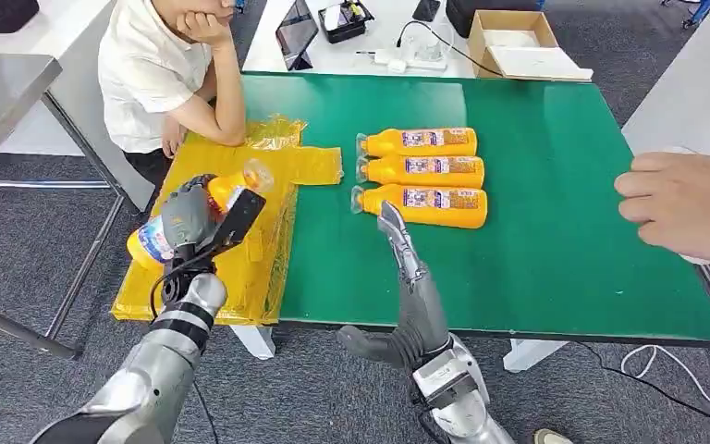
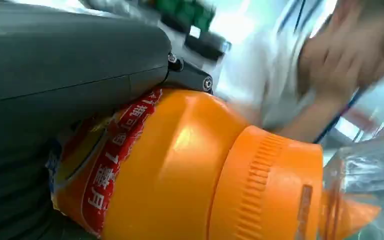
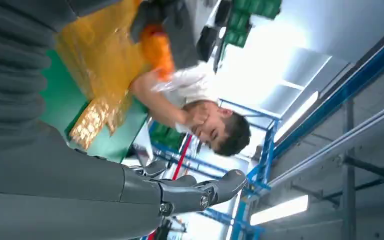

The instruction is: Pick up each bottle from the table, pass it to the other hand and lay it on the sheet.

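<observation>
My left hand [image 1: 188,215] grips an orange bottle [image 1: 226,191] with a clear cap, holding it tilted over the yellow sheet [image 1: 282,165] at the table's left end. Close up, the left wrist view shows that bottle [image 2: 180,170] with its red and blue label against my hand [image 2: 55,65]. Three more orange bottles [image 1: 425,173] lie side by side on the green table [image 1: 555,231], caps to the left. Near the front edge my right hand [image 1: 400,242] is open, fingers stretched toward the nearest bottle [image 1: 430,205] and holding nothing. Its fingers [image 3: 200,192] are straight in the right wrist view.
A person in a white shirt [image 1: 162,74] leans an elbow on the sheet's far left corner. Another person's hand [image 1: 689,203] hovers over the table's right edge. A cardboard box [image 1: 518,42], a tablet and a tray stand on the white table behind.
</observation>
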Available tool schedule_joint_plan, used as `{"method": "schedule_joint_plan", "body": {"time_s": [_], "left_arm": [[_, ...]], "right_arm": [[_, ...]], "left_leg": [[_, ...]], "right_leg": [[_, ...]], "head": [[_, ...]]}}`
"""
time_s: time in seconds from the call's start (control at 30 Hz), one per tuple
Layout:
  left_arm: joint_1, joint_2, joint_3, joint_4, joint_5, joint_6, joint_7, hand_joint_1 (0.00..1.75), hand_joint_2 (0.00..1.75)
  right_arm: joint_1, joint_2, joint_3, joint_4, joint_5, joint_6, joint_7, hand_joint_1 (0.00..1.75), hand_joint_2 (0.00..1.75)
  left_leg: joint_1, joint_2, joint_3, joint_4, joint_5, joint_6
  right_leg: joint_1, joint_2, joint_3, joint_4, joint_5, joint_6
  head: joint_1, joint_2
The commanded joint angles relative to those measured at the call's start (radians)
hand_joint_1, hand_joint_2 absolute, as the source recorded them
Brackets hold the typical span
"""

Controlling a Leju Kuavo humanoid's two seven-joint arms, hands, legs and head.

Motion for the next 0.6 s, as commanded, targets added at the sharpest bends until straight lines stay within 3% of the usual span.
{"method": "schedule_joint_plan", "body": {"time_s": [0.03,0.2,0.33,0.37,0.4,0.6], "left_arm": [[-0.174,0.094,-0.067,0.313,-0.01,-0.255,0.097,1.75,1.75],[-0.172,0.105,-0.083,0.322,-0.02,-0.295,0.112,1.75,1.75],[-0.172,0.105,-0.058,0.33,0.03,-0.41,0.09,1.75,1.75],[-0.172,0.104,-0.062,0.331,0.032,-0.431,0.083,1.06,1.75],[-0.171,0.105,-0.076,0.33,0.025,-0.446,0.072,0.0,1.75],[-0.186,0.094,-0.11,0.336,0.013,-0.518,0.069,0.0,1.75]], "right_arm": [[-0.028,0.015,-0.022,0.04,-0.018,0.034,-0.003,0.0,1.75],[-0.025,0.015,-0.021,0.049,-0.02,0.039,-0.003,0.0,1.75],[-0.012,0.013,-0.025,0.048,-0.034,0.036,-0.003,0.0,1.75],[-0.01,0.012,-0.025,0.054,-0.037,0.034,-0.003,0.0,1.75],[-0.011,0.011,-0.023,0.055,-0.044,0.032,-0.003,0.0,1.75],[-0.016,0.005,-0.013,0.062,-0.051,0.024,-0.003,0.0,1.75]], "left_leg": [[0.002,0.001,0.004,0.0,-0.002,-0.002],[0.001,0.002,0.005,0.0,-0.002,-0.002],[0.001,0.002,0.003,0.0,-0.001,-0.002],[0.002,0.003,0.004,0.0,-0.002,-0.002],[0.001,0.002,0.003,-0.001,-0.001,-0.002],[0.001,0.001,0.002,0.0,-0.001,-0.001]], "right_leg": [[0.002,0.0,0.004,0.0,-0.002,-0.003],[0.002,0.002,0.005,-0.001,-0.001,-0.003],[0.001,0.001,0.003,-0.001,-0.001,-0.002],[0.002,0.002,0.004,-0.001,-0.001,-0.003],[0.001,0.001,0.003,-0.001,-0.001,-0.002],[0.001,0.001,0.002,-0.001,-0.001,-0.002]], "head": [[0.0,0.0],[0.0,0.0],[0.0,0.0],[0.0,0.0],[0.0,0.0],[0.0,0.0]]}}
